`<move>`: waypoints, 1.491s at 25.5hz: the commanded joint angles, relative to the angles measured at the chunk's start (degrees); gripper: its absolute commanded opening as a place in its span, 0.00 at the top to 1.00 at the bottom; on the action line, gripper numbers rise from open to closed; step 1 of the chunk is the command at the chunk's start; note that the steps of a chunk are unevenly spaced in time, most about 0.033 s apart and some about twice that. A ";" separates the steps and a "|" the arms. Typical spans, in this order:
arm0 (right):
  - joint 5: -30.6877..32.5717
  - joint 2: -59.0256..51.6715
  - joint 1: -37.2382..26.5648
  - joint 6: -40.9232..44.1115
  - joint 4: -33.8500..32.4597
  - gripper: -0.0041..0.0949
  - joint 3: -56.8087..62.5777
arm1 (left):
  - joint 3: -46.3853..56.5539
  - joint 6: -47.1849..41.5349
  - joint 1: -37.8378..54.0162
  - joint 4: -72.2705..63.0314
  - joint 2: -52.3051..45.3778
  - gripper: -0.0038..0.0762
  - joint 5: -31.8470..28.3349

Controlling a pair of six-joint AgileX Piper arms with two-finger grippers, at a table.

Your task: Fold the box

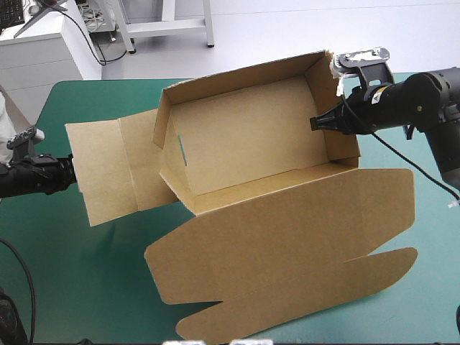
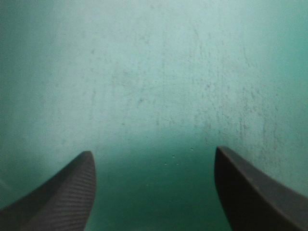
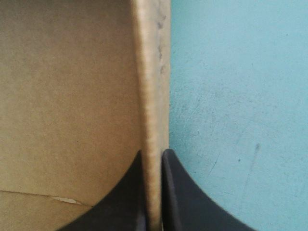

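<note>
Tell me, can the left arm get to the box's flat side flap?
Probably yes: the left gripper is open, right beside that flap of the box, with nothing in the way.

The counter (image 1: pixel 65 287) carried a teal-green cover, scuffed and faintly speckled in the close views; the light was even and diffuse; beyond the counter's far edge lay a pale grey floor (image 1: pixel 287 29), smooth and uniform; off the far left corner stood a white cabinet (image 1: pixel 36 61); black cables (image 1: pixel 93 47) trailed down its side toward the floor; just beside it, the white legs and crossbar of a frame (image 1: pixel 169 24) stood on the floor.
</note>
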 commanded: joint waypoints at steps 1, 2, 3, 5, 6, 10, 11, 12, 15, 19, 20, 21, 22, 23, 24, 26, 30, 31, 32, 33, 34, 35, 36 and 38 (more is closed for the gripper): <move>-5.24 -1.02 -0.16 -0.34 3.39 0.98 -1.72 | -0.54 3.61 -2.63 -6.90 -2.19 0.26 2.03; -5.90 -0.39 -0.16 -0.34 3.66 0.98 -1.72 | 0.13 5.10 -3.95 -8.24 -2.19 0.26 2.02; -6.46 -0.12 -0.16 -0.34 3.97 0.98 -1.72 | 0.86 5.91 -5.18 -9.03 -2.19 0.26 1.70; -6.87 1.71 -0.16 -0.34 4.40 0.98 -1.72 | 2.51 7.92 -8.07 -10.86 -2.19 0.26 0.96; -6.47 2.90 -0.16 -0.34 4.40 0.98 -1.72 | 2.92 9.38 -9.01 -12.31 -2.19 0.26 0.80; -6.16 5.93 -0.16 -0.09 4.38 0.98 -1.72 | 3.03 19.66 -9.60 -29.37 -2.19 0.27 9.30; -6.16 6.39 -0.16 0.18 4.38 0.98 -1.72 | 3.03 20.53 -9.60 -30.88 -2.19 0.27 10.50; -6.27 6.80 -0.16 0.32 4.49 0.98 -1.72 | 3.03 20.89 -9.60 -33.80 -2.19 0.27 12.89; -6.27 6.89 -0.16 0.46 4.50 0.98 -1.72 | 3.03 21.10 -10.56 -36.77 -2.19 0.27 15.15; -6.37 6.89 -0.16 0.70 3.81 0.98 -1.72 | 3.03 21.56 -12.62 -40.63 -2.19 0.27 18.20; -6.37 6.93 -0.16 0.70 3.67 0.98 -1.72 | 3.03 21.56 -13.16 -41.10 -2.31 0.27 18.20; -6.48 6.93 -0.16 0.70 3.39 0.98 -1.72 | 3.03 21.56 -13.42 -41.48 -2.41 0.27 18.20; -6.60 6.93 -0.16 0.70 3.28 0.98 -1.72 | 3.03 21.56 -13.87 -41.58 -2.44 0.27 18.20; -6.59 6.93 -0.16 0.85 2.69 0.98 -1.72 | 3.03 21.56 -14.21 -41.58 -2.63 0.27 18.20; -6.70 6.93 -0.16 0.98 2.47 0.98 -1.72 | 3.03 21.56 -14.32 -41.58 -2.66 0.27 18.20; -6.92 6.93 -0.16 1.86 1.00 0.98 -1.72 | 3.03 21.56 -15.20 -41.83 -2.94 0.27 18.20; -7.03 6.93 -0.16 2.72 -0.58 0.98 -1.72 | 3.03 21.56 -17.15 -42.45 -3.86 0.27 18.20; -7.14 6.93 -0.16 2.72 -0.67 0.98 -1.72 | 3.03 21.56 -17.74 -42.59 -3.99 0.27 18.20; -7.24 6.93 -0.16 2.72 -0.67 0.98 -1.72 | 3.03 21.56 -18.31 -42.94 -3.99 0.27 18.20; -7.25 6.93 -0.16 2.72 -0.67 0.98 -1.72 | 3.03 21.46 -18.81 -43.09 -3.99 0.27 18.20; -7.25 6.93 -0.16 2.72 -0.67 0.98 -1.72 | 3.03 21.46 -19.41 -43.35 -3.99 0.27 18.20; -7.33 6.93 -0.16 2.72 -0.67 0.98 -1.72 | 3.03 21.46 -19.81 -43.61 -3.99 0.27 18.20; -7.33 6.93 -0.16 2.72 -0.67 0.98 -1.72 | 3.03 21.16 -20.11 -43.77 -3.99 0.27 18.20; -7.46 6.93 -0.16 2.72 -0.67 0.98 -1.72 | 3.03 20.48 -20.35 -43.77 -3.99 0.27 18.11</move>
